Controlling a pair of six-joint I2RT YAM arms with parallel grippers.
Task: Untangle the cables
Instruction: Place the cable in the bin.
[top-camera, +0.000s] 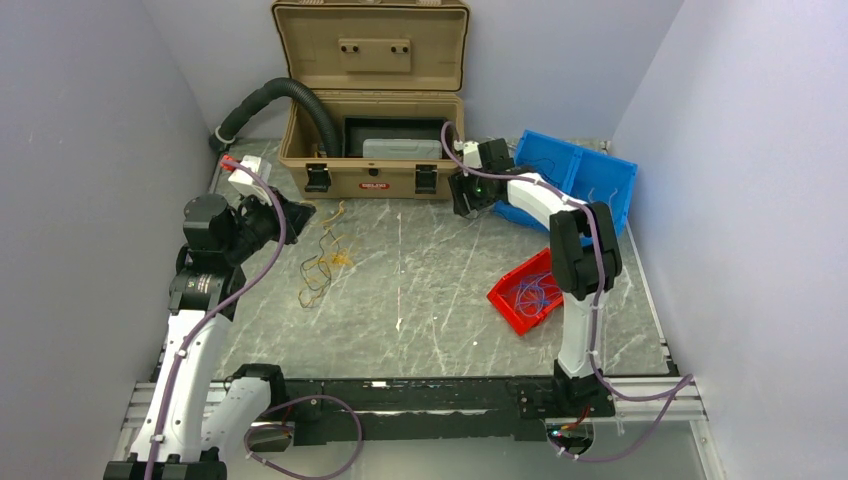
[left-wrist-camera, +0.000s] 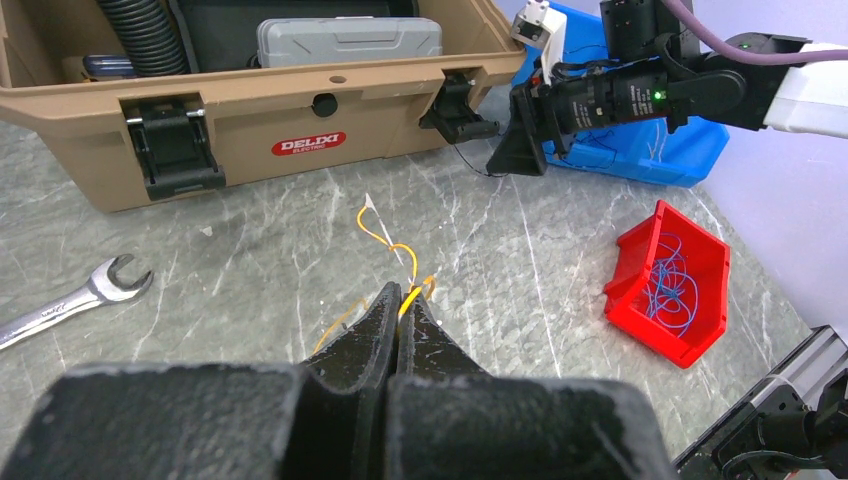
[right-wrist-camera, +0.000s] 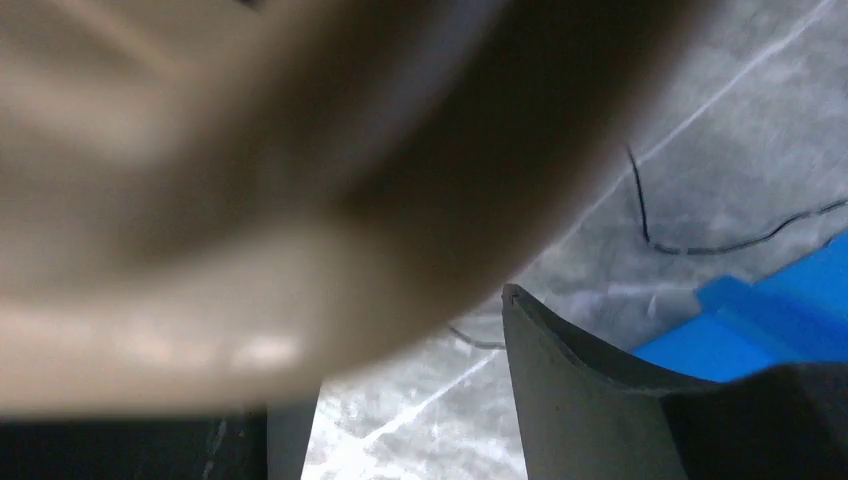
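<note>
Grey marble bench on the overhead cam, with the tan toolbox open at the far edge. The loose tangle of yellow and black cables hangs over the left half of the bench from my left fingers. Some blue wires sit in the red bin over on the right. My right fingers are by the toolbox's front right corner, next to the blue bins.

Left wrist cam: the fingers are pressed together, pinching one yellow-orange wire that curls away toward the toolbox. A wrench lies on the bench off to the left.

Right wrist cam: mostly a blurry tan shape right up against the lens, and I can't tell what it is. Under it the fingers look spread, with bare bench in the gap. A thin black wire lies on the bench just beyond, near a blue bin's corner.
</note>
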